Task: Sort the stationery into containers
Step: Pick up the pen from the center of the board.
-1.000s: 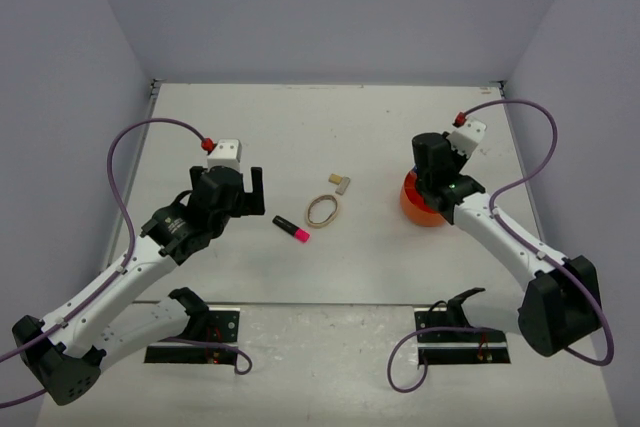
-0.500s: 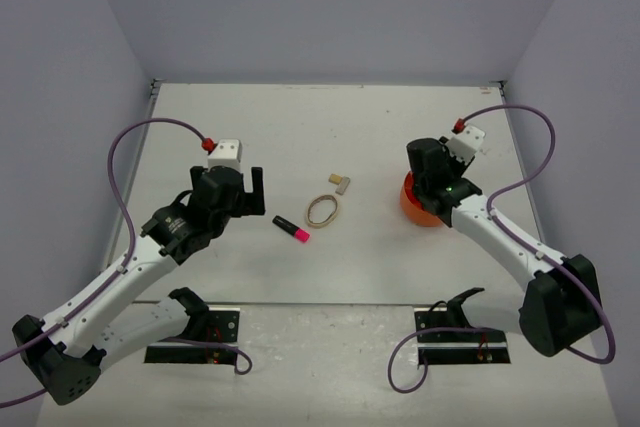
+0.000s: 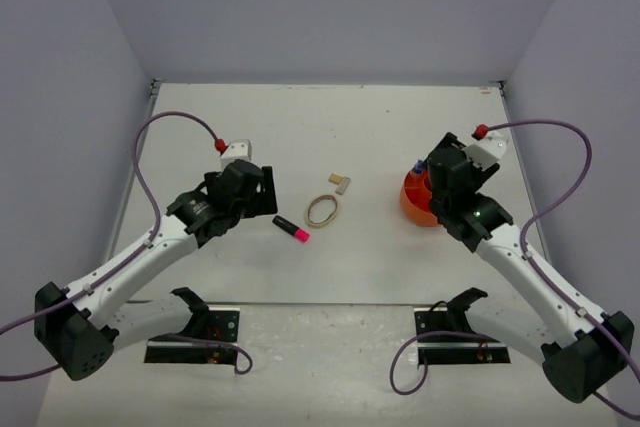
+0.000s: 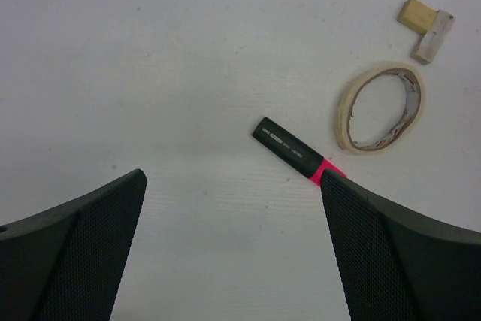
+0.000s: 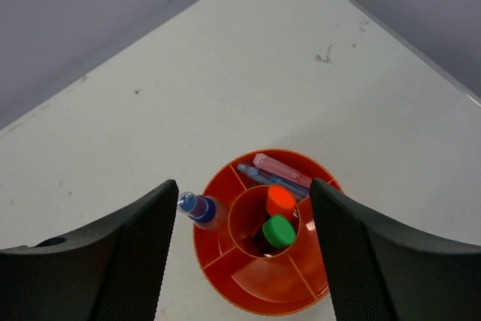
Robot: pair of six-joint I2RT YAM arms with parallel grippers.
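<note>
A white tabletop (image 3: 330, 127) fills the floor of the scene, matt and faintly grained; pale lavender-grey walls close it in, a back wall (image 3: 330, 17), a left wall (image 3: 50, 147) and a right wall (image 3: 590, 67); small fittings sit at its far corners (image 3: 153, 90); from the right wrist, a dark scuff (image 5: 325, 56) and a tiny speck (image 5: 136, 92) mark the surface.

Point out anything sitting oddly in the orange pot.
The blue-white pen pokes out over the rim of the orange pot, leaning outward, while the highlighters sit within its compartments. Nothing else stands out.
</note>
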